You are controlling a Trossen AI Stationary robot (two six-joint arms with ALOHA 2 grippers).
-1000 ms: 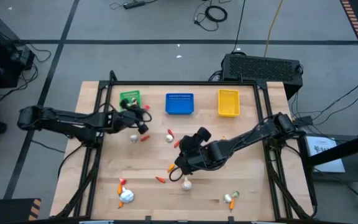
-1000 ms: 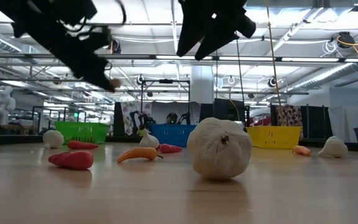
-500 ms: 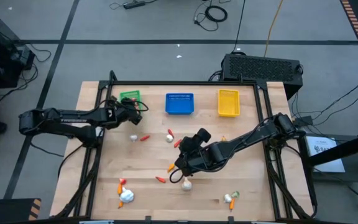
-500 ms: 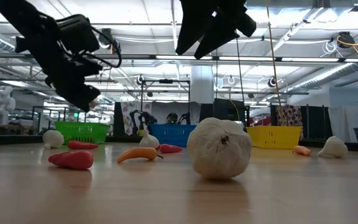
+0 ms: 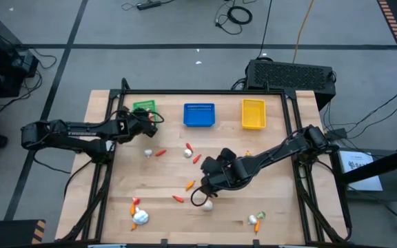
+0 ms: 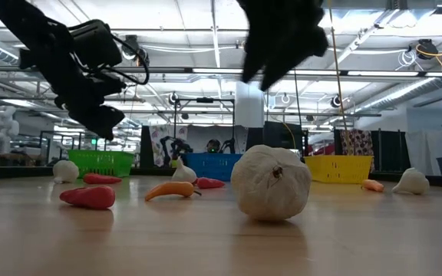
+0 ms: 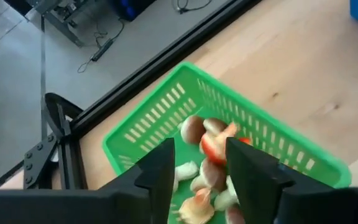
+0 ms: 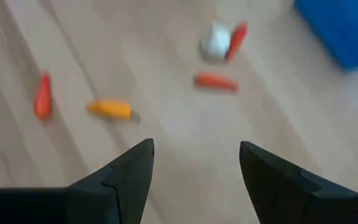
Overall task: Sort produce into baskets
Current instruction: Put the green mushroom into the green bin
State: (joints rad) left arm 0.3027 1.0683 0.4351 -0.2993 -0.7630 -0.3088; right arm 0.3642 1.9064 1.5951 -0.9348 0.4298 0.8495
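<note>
My left end effector (image 7: 197, 171), fingers parted and empty, is hovering over the green plastic basket (image 5: 144, 109) at the tabletop's far-left corner; my open right end effector (image 5: 204, 195) is nearing the light, rigid white garlic bulb (image 5: 206, 204), best pinched across its middle.

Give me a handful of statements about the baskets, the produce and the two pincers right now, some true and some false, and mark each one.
1. The left pincer hangs over the green basket. True.
2. The green basket is empty. False: several small produce pieces lie in it.
3. The right pincer is open, with nothing between its fingers. True.
4. The blue basket stands between the green and the yellow basket. True.
5. All produce is already in baskets. False: a white garlic bulb, a red pepper and others lie on the table.
</note>
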